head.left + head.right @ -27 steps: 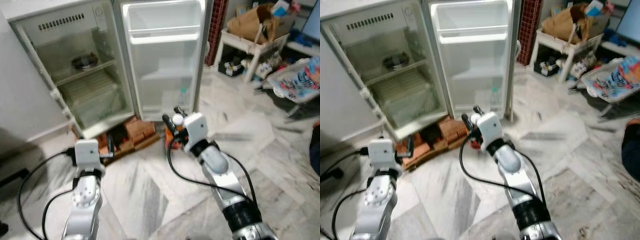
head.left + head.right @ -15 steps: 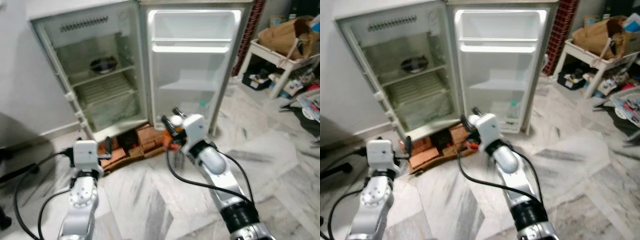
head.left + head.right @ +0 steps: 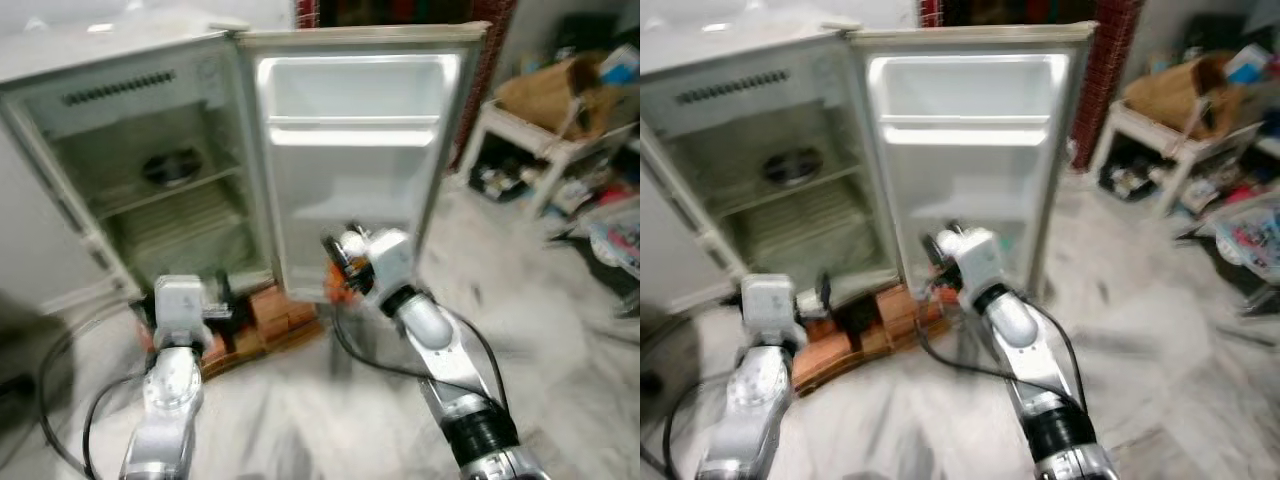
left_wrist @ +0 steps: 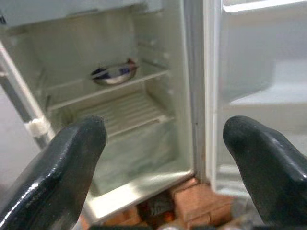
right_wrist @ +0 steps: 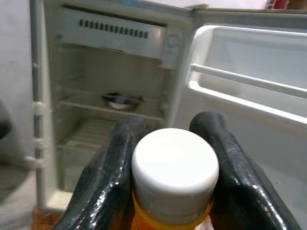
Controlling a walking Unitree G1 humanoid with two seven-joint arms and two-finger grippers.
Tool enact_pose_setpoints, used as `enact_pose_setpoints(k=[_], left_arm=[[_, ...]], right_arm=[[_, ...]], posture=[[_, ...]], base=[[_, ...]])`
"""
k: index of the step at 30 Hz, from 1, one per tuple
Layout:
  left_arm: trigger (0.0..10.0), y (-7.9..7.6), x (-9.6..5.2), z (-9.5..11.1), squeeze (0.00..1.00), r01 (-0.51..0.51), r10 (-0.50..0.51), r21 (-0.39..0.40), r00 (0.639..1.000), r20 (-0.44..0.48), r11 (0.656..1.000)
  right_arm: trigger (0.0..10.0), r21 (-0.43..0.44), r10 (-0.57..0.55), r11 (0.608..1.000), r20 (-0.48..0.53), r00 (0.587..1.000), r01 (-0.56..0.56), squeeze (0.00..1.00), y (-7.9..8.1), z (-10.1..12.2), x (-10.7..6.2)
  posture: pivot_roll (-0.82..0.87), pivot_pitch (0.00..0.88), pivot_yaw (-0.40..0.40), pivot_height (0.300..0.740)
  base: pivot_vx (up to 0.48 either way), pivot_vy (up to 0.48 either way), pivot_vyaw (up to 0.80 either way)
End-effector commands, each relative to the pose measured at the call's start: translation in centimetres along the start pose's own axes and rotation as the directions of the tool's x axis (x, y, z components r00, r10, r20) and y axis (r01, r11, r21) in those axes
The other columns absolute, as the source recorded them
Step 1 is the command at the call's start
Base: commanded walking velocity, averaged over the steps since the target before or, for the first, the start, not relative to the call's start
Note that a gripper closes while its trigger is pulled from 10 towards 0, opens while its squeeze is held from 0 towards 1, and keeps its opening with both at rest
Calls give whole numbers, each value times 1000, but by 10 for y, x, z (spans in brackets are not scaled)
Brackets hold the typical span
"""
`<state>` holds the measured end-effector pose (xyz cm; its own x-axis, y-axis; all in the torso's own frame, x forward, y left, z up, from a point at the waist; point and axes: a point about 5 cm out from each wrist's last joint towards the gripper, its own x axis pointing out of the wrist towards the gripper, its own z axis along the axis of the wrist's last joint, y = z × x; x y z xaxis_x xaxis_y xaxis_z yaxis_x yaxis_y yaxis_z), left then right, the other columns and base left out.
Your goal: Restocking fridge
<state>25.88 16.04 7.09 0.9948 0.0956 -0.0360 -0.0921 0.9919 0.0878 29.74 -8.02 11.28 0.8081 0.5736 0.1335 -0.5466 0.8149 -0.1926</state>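
No readable text, label, brand or number; frames blurred, fridge (image 3: 200, 180) markings illegible.

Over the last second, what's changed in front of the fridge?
Mostly the view: the camera has swung and drawn closer, so the open fridge looks larger and blurred. The right hand still grips the white-capped bottle, held up toward the door. The left hand stays open and empty. The bowl still sits on the upper shelf; nothing taken or released.
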Motion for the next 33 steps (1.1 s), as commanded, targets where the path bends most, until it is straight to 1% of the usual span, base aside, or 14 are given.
enact_pose_setpoints(k=[1, 3, 6, 8, 14, 16, 19, 22, 24, 26, 29, 33], left_arm=[[10000, -5, 1, 3, 0, 10, -10, -3, 1000, 7, 1000], [10000, -6, 1, 3, 0, 8, -8, -3, 1000, 6, 1000], [10000, -5, 2, 4, 0, 3, -3, -4, 1000, 9, 1000], [10000, -2, 3, 3, 0, -17, 17, -8, 1000, 8, 1000], [10000, 1, 1, 2, 0, -37, 37, -7, 999, 8, 999], [10000, 4, 0, 3, 0, -51, 51, -3, 999, 11, 999], [10000, 5, -1, 4, 0, -66, 66, -24, 998, 19, 998], [10000, 10, -5, 1, 0, -91, 91, -30, 996, 5, 995], [10000, 12, -10, -1, 0, -71, 71, -76, 997, 0, 995], [10000, 14, -11, -1, 0, -80, 81, -77, 997, -1, 994], [10000, 22, -17, -5, 0, -121, 120, -47, 993, -10, 992], [10000, 30, -28, -15, 0, -122, 122, 3, 992, -37, 993]], right_arm=[[10000, -27, -24, 999, 38, 999, 25, 0, -10, 9, 0], [10000, -25, -23, 999, 37, 999, 24, 0, -11, 9, 0], [10000, -19, -22, 1000, 33, 999, 23, 0, -11, 8, 1], [10000, -17, -24, 1000, 31, 999, 24, 0, -12, 9, 2], [10000, -29, -14, 999, 25, 1000, 15, 0, -15, 9, 2], [10000, -31, -18, 999, 24, 1000, 18, 0, -16, 9, 2], [10000, -28, -27, 999, 23, 999, 28, 0, -18, 9, 2], [10000, -22, -33, 999, 17, 999, 33, 0, -19, 8, 1], [10000, -22, -33, 999, 9, 999, 34, 0, -18, 5, 0], [10000, -19, -35, 999, 7, 999, 35, 0, -18, 5, -1], [10000, -15, -41, 999, -2, 999, 41, 0, -18, 2, -5], [10000, -14, -27, 1000, -14, 1000, 27, 0, -16, -1, -10]], posture=[[-15, 0, 31, 740], [-17, 0, 31, 740], [-19, 0, 30, 740], [-20, 0, 27, 740], [-22, 6, 17, 740], [-25, 14, 16, 740], [-24, 18, 15, 740], [-26, 21, 18, 740], [-27, 25, 21, 740], [-27, 25, 21, 740], [-25, 29, 25, 740], [-24, 29, 24, 740]], base=[[364, -311, 581], [362, -313, 528], [336, -339, 0], [330, -345, 0], [329, -336, 0], [148, 0, 0], [0, 0, 0], [0, 0, 0], [0, 0, 0], [0, 0, 0], [0, 0, 0], [0, 0, 0]])
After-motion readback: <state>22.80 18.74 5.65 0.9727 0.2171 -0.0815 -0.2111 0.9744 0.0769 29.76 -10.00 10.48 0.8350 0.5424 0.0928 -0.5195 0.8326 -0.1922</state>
